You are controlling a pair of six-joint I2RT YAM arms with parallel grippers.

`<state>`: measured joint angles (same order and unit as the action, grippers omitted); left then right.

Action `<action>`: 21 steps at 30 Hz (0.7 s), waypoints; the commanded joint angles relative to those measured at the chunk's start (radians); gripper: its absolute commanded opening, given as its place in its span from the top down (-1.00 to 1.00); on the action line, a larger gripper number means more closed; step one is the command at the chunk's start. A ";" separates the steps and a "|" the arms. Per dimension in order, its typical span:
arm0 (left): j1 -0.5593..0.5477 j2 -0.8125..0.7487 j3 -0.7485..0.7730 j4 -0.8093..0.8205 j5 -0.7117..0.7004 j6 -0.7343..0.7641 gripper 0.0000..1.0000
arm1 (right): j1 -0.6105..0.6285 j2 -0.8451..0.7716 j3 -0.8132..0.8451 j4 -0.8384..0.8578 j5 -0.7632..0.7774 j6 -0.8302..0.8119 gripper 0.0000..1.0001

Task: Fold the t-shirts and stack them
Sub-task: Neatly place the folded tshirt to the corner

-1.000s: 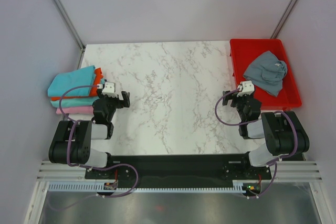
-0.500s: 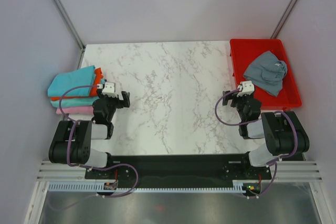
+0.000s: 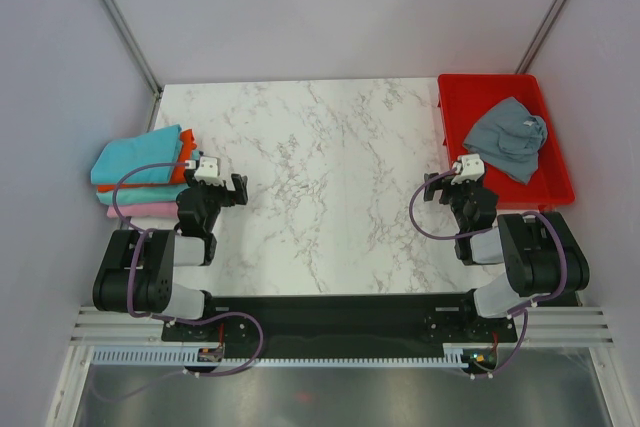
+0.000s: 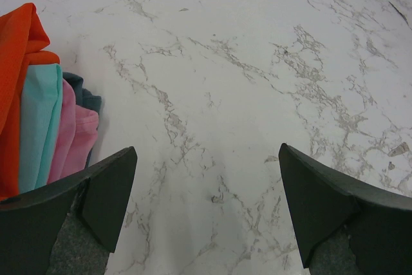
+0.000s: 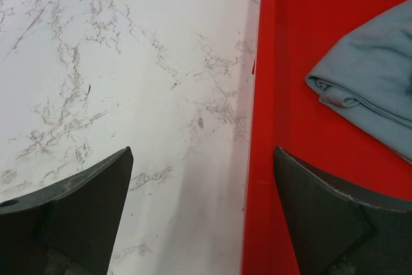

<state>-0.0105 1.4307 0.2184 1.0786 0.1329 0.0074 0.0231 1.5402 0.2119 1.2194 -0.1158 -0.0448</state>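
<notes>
Five folded shirts (image 3: 140, 172) lie stacked at the table's (image 3: 330, 147) left edge, turquoise on top. The left wrist view shows their layered edges: orange, turquoise, pink, teal. Two arms crouch low at the near edge. The left gripper (image 3: 237, 190) hovers near the pile, jaws spread and empty. The right gripper (image 3: 432, 189), also spread, hovers beside the one red tray (image 3: 556, 190), where a sixth, grey shirt (image 3: 507, 137) lies crumpled.

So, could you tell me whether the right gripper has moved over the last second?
No; the right gripper holds the same spot by the red tray's left wall.
</notes>
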 commanded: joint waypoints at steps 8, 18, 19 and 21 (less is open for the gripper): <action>0.003 -0.001 0.012 0.030 -0.016 -0.011 -0.99 | 0.000 -0.006 -0.005 0.040 -0.028 0.014 -0.96; 0.003 -0.003 0.012 0.024 -0.016 -0.011 -0.99 | 0.000 -0.006 -0.005 0.040 -0.028 0.014 -0.96; 0.004 -0.004 0.013 0.024 -0.016 -0.011 -0.99 | 0.000 -0.006 -0.003 0.040 -0.028 0.013 -0.96; 0.003 -0.003 0.013 0.024 -0.015 -0.011 -0.99 | 0.000 -0.008 -0.005 0.040 -0.028 0.013 -0.96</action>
<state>-0.0105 1.4307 0.2184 1.0786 0.1329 0.0074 0.0231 1.5402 0.2119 1.2194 -0.1158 -0.0448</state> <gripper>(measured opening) 0.993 0.979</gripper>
